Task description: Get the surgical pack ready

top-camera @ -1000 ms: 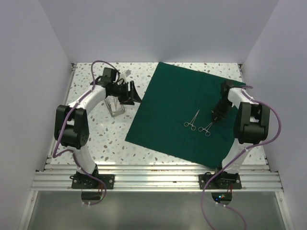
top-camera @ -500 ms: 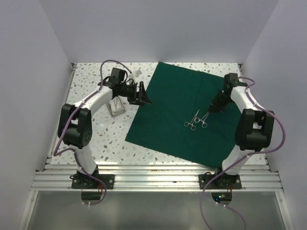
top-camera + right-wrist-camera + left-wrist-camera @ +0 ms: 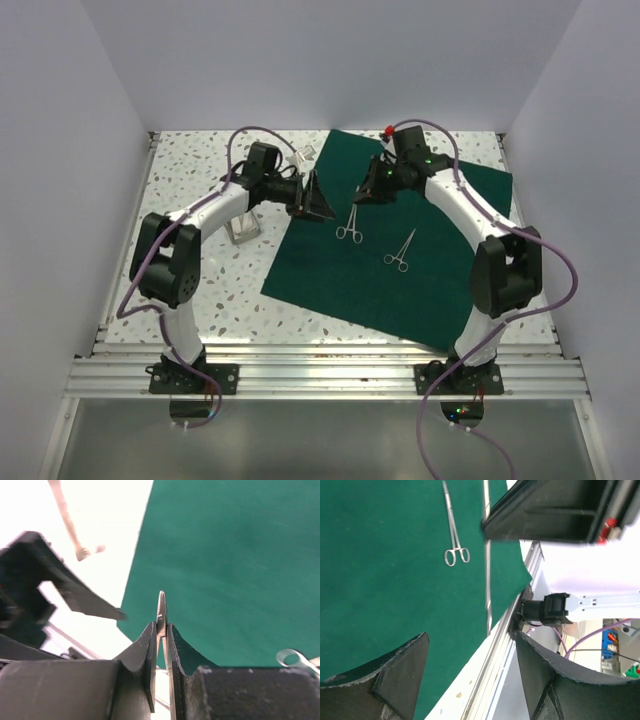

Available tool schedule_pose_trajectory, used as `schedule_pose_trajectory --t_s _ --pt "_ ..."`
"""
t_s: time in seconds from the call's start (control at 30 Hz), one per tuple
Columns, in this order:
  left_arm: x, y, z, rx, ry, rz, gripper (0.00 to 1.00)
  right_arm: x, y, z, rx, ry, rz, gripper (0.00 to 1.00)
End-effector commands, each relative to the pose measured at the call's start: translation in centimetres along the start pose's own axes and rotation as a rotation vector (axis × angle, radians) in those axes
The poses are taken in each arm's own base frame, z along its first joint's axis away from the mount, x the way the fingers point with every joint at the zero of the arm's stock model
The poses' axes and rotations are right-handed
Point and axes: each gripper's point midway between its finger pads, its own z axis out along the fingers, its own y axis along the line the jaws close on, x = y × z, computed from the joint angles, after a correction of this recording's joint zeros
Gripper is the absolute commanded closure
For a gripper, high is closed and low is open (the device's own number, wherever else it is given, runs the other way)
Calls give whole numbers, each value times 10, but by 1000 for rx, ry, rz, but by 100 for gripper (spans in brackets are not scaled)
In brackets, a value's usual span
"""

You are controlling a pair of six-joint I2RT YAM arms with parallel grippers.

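Green surgical pack (image 3: 420, 290) flat on speckled surface (image 3: 210, 290), clear container (image 3: 241, 228) beside it, right end effector (image 3: 368, 192) clamping forceps (image 3: 349, 223), carried leftward since a second ago, left end effector (image 3: 322, 200) open wider, empty.

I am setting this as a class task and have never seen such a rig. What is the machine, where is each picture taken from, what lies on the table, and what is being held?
The machine is two robot arms bolted at the table's near edge. One picture looks down from above and behind them. The other two come from a camera on each wrist, so each shows its own fingers. On the speckled table lies a dark green cloth, spread flat, with one pair of forceps resting on it. A clear container stands beside the cloth. The right tool is shut on a second pair of forceps, holding it over the cloth. The left tool is open and empty, close by.
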Motion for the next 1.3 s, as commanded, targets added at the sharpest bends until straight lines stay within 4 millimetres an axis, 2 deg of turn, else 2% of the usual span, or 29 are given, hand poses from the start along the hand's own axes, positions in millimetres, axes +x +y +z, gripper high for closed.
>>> schedule_pose_trajectory --t_s 0.0,0.07,0.23,0.43,0.6,0.7,0.73,0.77,0.8,0.83,0.87,0.9,0.93,1.0,1.03,1.1,1.13,1.17,1.2,1.27 --pt "-5 -19 1 85 -3 36 26 -16 37 5 -118 -24 -28 100" --pt "-4 -20 2 90 -4 33 26 -14 53 8 -154 -19 -49 100" --pt "3 -14 6 81 18 2 28 -6 75 11 -189 -5 -71 100" --pt "11 -4 10 81 47 -40 43 -2 87 11 -215 -1 -76 100" --pt "16 0 13 89 64 -67 62 -2 94 9 -235 1 -73 100" --pt "18 0 13 102 67 -76 84 -3 95 10 -239 2 -67 100" --pt "18 -1 13 100 64 -75 100 -6 97 9 -238 -6 -71 100" --pt "16 2 11 93 59 -80 100 -4 90 10 -202 1 -64 99" --pt "14 5 9 75 47 -79 100 -6 81 11 -163 -6 -70 70" --pt "9 13 1 52 24 -96 100 -17 74 7 -128 -30 -68 58" --pt "10 23 -5 21 6 -120 100 -18 55 6 -42 -28 -60 50" --pt "7 28 -13 5 -16 -130 100 -21 44 6 2 -31 -50 37" --pt "1 45 -30 -29 -55 -174 100 -31 29 -1 42 -50 -28 34" --pt "3 72 -51 -111 -103 -234 100 -33 6 -6 110 -42 8 32" --pt "2 91 -71 -154 -138 -289 100 -36 -10 -10 136 -47 38 32" --pt "1 114 -93 -245 -183 -311 100 -36 -24 -14 155 -44 77 31" --pt "0 129 -111 -288 -212 -343 100 -35 -35 -15 167 -41 98 31" --pt "0 137 -118 -320 -225 -356 100 -33 -38 -16 172 -35 105 31" --pt "-2 150 -136 -346 -260 -390 100 -30 -42 -14 179 -26 110 31" --pt "-5 165 -148 -391 -282 -408 100 -25 -44 -12 178 -11 115 31"
